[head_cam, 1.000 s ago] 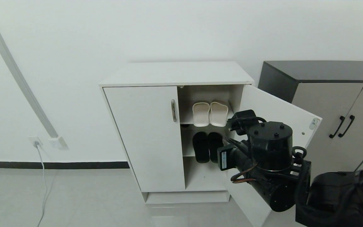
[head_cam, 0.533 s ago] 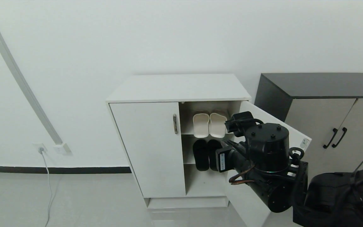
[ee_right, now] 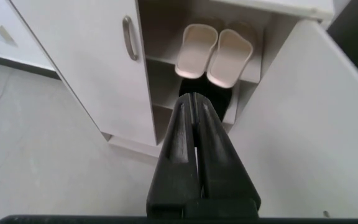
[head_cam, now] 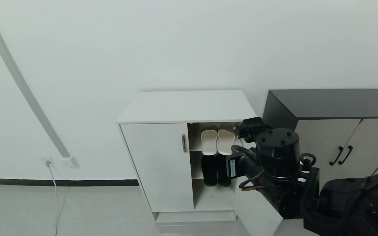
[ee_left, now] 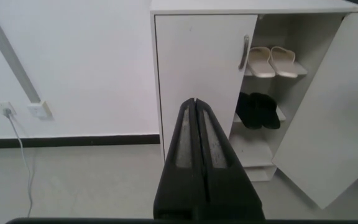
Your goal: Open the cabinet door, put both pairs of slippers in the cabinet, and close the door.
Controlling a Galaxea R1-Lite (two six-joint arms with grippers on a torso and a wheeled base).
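The white cabinet (head_cam: 185, 106) stands against the wall with its left door (head_cam: 157, 164) closed and its right door (head_cam: 258, 213) swung open. A white pair of slippers (head_cam: 218, 141) lies on the upper shelf and a black pair of slippers (head_cam: 216, 170) on the shelf below. My right arm (head_cam: 276, 164) hangs in front of the open door. The right gripper (ee_right: 194, 96) is shut and empty, in front of the shelves, with the white slippers (ee_right: 213, 50) beyond its tips. My left gripper (ee_left: 194, 101) is shut and empty, some way back, facing the closed door (ee_left: 201, 74).
A dark-topped grey cabinet (head_cam: 333, 105) with black handles (head_cam: 340, 155) stands right beside the white one. On the wall to the left are a socket (head_cam: 47, 161) with a hanging cable (head_cam: 57, 196) and a slanted grey duct (head_cam: 21, 82). Bare floor lies left of the cabinet.
The whole head view has shifted: the cabinet now sits lower and smaller, so the camera has moved. Both pairs of slippers stay on their shelves.
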